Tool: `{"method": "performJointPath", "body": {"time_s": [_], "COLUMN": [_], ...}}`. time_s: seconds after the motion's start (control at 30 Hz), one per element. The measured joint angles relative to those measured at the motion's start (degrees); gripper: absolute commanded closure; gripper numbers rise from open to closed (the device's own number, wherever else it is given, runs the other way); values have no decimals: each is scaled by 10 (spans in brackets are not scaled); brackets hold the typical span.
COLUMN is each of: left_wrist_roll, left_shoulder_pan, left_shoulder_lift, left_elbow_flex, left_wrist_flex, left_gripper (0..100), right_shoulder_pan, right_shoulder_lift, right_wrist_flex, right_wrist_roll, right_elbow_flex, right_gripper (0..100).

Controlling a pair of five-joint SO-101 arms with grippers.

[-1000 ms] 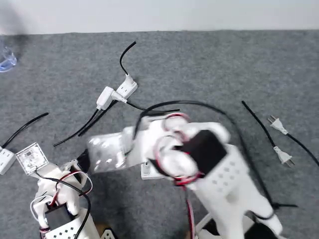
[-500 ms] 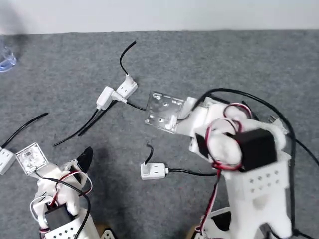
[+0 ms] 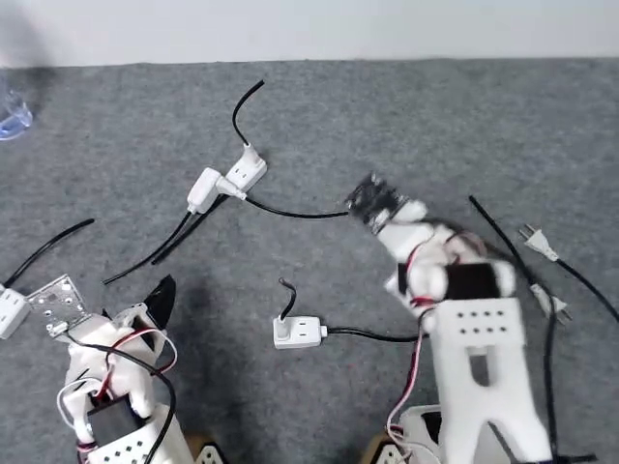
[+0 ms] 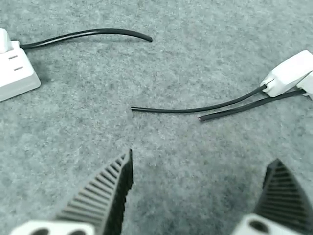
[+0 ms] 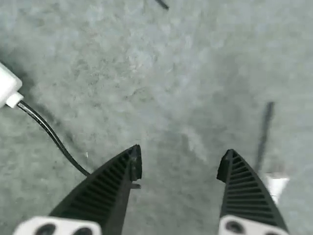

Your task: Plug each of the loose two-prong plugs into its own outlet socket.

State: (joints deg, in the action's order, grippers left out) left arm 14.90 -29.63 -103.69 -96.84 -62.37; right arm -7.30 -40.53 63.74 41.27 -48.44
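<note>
With your right hand (image 5: 180,159) part open and left hand (image 4: 200,164) wide open, both empty, a low approach may snag a cord (image 3: 493,228) and drag the loose plugs (image 3: 540,244) askew.

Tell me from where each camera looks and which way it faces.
High view: fixed overhead, facing down on grey carpet; left arm and right arm show.
Left wrist view: on the left arm, facing down past its open jaws at a white socket.
Right wrist view: on the right arm, facing down past its open jaws at a black cable.
Shared: the white socket also lies at the high view's left edge.
</note>
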Motion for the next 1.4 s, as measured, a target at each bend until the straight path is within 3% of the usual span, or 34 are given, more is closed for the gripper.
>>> {"method": "performJointPath", "body": {"time_s": [0.2, 0.47, 0.6, 0.9, 1.17, 1.23, 1.33, 1.4], "left_wrist_roll": [-16, -148, -198, -222, -222, -222, -222, -222], "left_shoulder_pan": [-1, -1, -1, -1, -1, -1, -1, -1], "left_shoulder_lift": [0, 0, 0, 0, 0, 0, 0, 0], "left_elbow_flex": [0, 0, 0, 0, 0, 0, 0, 0], "left_wrist_flex": [0, -21, -37, -40, -40, -40, -40, -40], "left_gripper": [604, 604, 604, 604, 604, 604, 604, 604], "right_shoulder_pan": [-91, -269, -341, -357, -362, -363, -363, -360], "right_shoulder_lift": [-18, -24, -24, -4, 171, 225, 292, 315], "right_wrist_flex": [-36, -39, -40, -78, -132, -133, -133, -133], "right_wrist_roll": [-1, 113, 128, 130, 130, 130, 130, 130], "right_elbow_flex": [-79, -156, -157, -157, -106, -78, -37, -16], "right_gripper": [745, 746, 746, 746, 748, 794, 990, 954]}}
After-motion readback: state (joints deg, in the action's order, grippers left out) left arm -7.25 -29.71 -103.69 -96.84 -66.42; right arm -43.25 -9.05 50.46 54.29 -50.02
